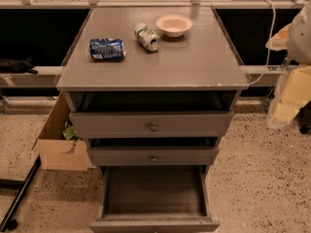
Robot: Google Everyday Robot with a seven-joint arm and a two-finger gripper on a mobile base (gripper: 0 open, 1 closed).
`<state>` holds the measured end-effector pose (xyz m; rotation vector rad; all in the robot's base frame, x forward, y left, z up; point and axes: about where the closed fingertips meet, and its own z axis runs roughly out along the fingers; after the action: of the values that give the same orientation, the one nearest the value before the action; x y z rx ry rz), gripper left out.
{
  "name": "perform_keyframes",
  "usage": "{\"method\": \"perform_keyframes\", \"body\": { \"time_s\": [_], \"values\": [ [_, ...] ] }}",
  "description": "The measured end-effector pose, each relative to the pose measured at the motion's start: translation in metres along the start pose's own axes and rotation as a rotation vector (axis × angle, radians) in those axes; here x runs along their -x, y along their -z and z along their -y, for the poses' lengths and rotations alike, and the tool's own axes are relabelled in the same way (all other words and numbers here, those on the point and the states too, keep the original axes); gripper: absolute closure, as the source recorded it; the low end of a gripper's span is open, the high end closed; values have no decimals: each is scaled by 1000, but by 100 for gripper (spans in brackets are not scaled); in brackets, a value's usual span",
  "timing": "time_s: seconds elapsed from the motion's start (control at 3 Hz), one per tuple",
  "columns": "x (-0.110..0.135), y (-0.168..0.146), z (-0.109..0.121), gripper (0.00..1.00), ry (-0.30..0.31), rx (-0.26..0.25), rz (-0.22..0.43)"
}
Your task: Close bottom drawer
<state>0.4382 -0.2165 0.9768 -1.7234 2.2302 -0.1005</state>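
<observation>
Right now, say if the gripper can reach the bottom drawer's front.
Probably yes: the gripper sits high at the right edge, and the front of the bottom drawer juts out furthest, with bare floor between.

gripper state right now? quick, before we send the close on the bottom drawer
Gripper: open; it is at the right edge of view, clear of the pulled-out bottom drawer.

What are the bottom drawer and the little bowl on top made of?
The bottom drawer looks like grey-painted wood, matte, with plain board panels. The bowl is pale and thin-walled, possibly paper or plastic. The gripper is in view; it is the pale shape at the right edge.
</observation>
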Motion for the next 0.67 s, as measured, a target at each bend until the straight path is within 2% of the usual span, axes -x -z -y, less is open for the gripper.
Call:
{"method": "perform_keyframes", "body": {
  "time_s": [0.67],
  "values": [
    [-2, -1, 3, 0, 9, -11, -8]
  ]
}}
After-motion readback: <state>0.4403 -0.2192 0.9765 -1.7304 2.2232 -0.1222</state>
